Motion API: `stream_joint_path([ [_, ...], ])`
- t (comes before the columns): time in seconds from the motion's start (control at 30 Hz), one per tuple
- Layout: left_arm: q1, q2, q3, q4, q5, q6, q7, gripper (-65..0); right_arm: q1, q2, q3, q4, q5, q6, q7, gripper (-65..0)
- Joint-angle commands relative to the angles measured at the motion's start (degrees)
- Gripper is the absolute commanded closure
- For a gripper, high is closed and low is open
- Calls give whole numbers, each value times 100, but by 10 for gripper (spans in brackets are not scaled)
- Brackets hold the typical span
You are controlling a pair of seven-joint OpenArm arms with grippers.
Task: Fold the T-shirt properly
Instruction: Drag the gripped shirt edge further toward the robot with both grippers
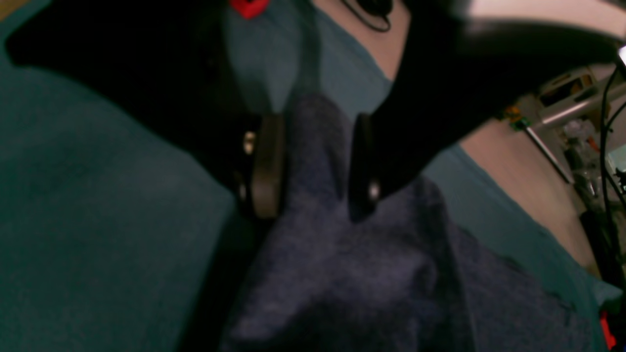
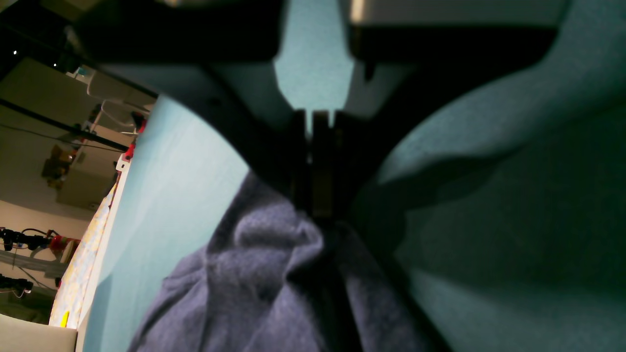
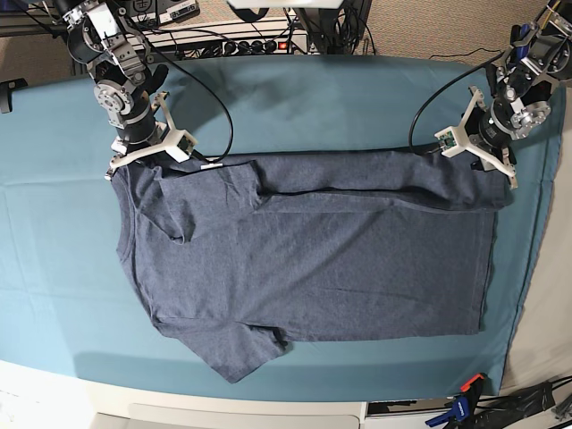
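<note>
Teal cloth (image 3: 295, 98) is covering the table | right gripper (image 2: 320, 195) is pinching the T-shirt (image 3: 313, 259) tight | left gripper (image 1: 313, 166) is gaping around cloth, not squeezing yet | squeeze before lifting together.

One T-shirt (image 3: 313, 259), one teal cloth (image 3: 54, 286) over the desk, two robot arms, each with one hand: left hand (image 3: 490, 156), right hand (image 3: 134, 161).

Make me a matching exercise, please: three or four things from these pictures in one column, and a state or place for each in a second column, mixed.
Things:
1. right claw
2. left claw
3. T-shirt
4. teal cloth

States or places:
a. spread flat, far edge folded over
b. covers the table
c. shut on fabric
d. fingers apart, fabric between them

Pairs: 1-c, 2-d, 3-a, 4-b
</note>
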Motion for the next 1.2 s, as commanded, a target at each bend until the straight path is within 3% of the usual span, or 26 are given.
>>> stream_joint_path([
  [0.0,20,-96,-4,-61,46,-92,201,-243,48,81,46,72,-70,-70,59,0],
  [0.07,20,-98,-4,-61,46,-92,201,-236,48,81,46,72,-72,-72,50,0],
  [0.1,20,-98,-4,-61,46,-96,201,-202,48,81,46,72,-72,-72,46,0],
  [0.2,20,-98,-4,-61,46,-118,201,0,48,81,46,72,-120,-87,42,0],
  [0.27,20,-98,-4,-61,46,-39,201,0,48,81,46,72,-269,-127,39,0],
  [0.37,20,-98,-4,-59,44,181,199,0,48,85,46,72,-422,-450,33,0],
  [0.7,24,-173,-4,151,-11,166,260,0,-236,299,48,83,-704,-586,-142,0],
  [0.93,26,-557,-4,697,-498,166,599,0,-863,448,48,83,-1104,-870,-267,0],
  [1.17,389,-699,-7,1023,-647,186,807,0,-1552,448,48,90,-1587,-1202,-459,0],
])
